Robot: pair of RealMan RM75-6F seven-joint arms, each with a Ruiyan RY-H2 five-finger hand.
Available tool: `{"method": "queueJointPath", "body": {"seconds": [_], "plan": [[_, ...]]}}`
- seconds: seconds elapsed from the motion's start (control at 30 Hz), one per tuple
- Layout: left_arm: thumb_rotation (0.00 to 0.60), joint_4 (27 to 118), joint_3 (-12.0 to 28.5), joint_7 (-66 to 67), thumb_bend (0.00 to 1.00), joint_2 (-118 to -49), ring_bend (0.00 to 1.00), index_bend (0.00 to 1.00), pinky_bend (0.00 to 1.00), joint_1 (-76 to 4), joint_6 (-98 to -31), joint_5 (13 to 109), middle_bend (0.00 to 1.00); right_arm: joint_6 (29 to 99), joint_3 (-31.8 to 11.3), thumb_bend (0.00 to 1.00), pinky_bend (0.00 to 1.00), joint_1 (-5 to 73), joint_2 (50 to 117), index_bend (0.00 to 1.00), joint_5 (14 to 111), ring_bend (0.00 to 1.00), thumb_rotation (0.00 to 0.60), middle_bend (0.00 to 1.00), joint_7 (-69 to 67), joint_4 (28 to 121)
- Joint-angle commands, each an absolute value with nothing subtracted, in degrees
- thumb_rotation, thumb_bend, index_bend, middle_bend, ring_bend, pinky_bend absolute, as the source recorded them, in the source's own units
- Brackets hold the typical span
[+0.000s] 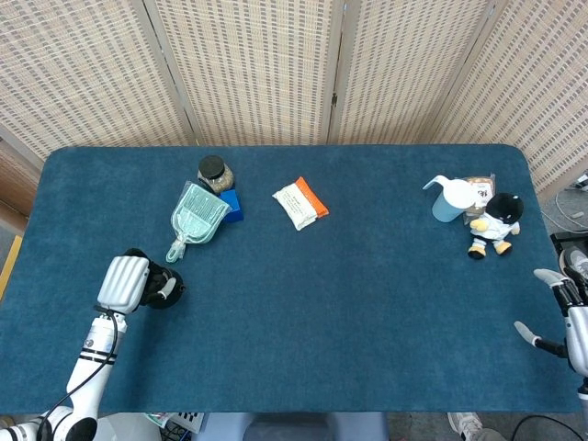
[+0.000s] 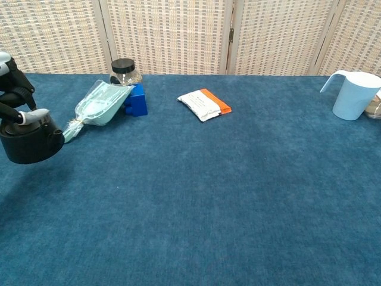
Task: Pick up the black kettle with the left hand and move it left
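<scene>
My left hand (image 1: 123, 282) closed on the black kettle (image 2: 30, 141), near the table's (image 1: 367, 312) left edge, beside the green scoop (image 1: 196, 217), my right hand (image 1: 568, 317) empty, fingers spread
</scene>
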State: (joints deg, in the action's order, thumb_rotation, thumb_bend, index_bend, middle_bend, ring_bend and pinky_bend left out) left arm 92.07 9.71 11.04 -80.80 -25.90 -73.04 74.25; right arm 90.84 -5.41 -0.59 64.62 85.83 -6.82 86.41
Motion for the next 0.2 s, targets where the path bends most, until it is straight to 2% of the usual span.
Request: {"method": "queueJointPath", "body": {"seconds": [0.03,0.2], "plan": [[0.600,92.1,9.7,11.1,0.31,-80.8,0.87,1.00,0.34,-25.9,-73.0,74.2,1.00,90.9,-5.5,0.15,0.16,-0.6,64.6,0.22,85.8,0.12,0.600,0.24,-6.9,86.5],[0.600,92.3,9.7,11.2,0.31,-80.7,0.87,1.00,0.34,-25.9,-72.8,74.1,1.00,90.8,-5.5,0.15,0.16,-0.6,64.6,0.22,85.7,0.12,0.600,0.24,-7.0,86.4]]}}
